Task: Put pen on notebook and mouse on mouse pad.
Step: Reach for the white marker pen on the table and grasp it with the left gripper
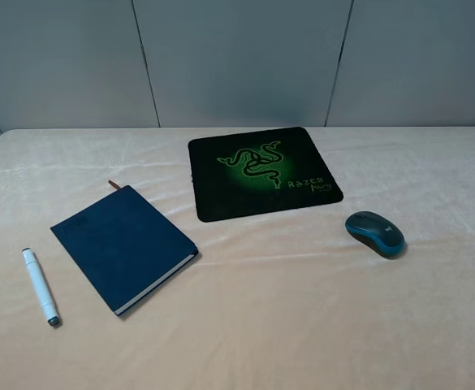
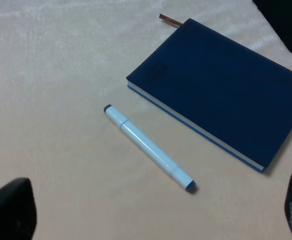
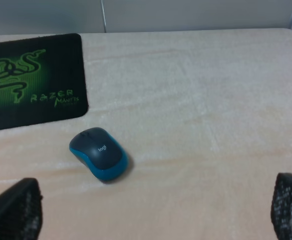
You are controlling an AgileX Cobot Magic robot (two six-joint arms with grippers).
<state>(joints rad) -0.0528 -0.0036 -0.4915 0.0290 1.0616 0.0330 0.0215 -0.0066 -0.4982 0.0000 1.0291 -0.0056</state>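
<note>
The white pen [image 1: 40, 286] lies on the cloth at the front left, just left of the navy notebook [image 1: 123, 246]. Behind the middle sits the black mouse pad [image 1: 261, 172] with its green logo, and the grey-and-blue mouse [image 1: 375, 234] rests on the cloth to its front right. Neither arm shows in the high view. My left gripper [image 2: 153, 212] hangs open above the pen [image 2: 148, 147], with the notebook [image 2: 220, 85] beside it. My right gripper [image 3: 150, 210] is open above and short of the mouse [image 3: 99, 153], near the pad's corner [image 3: 33, 80]. Both hold nothing.
A peach cloth [image 1: 302, 325] covers the whole table. Grey wall panels [image 1: 237, 57] rise behind its far edge. A brown ribbon [image 1: 114, 185] pokes out of the notebook's far corner.
</note>
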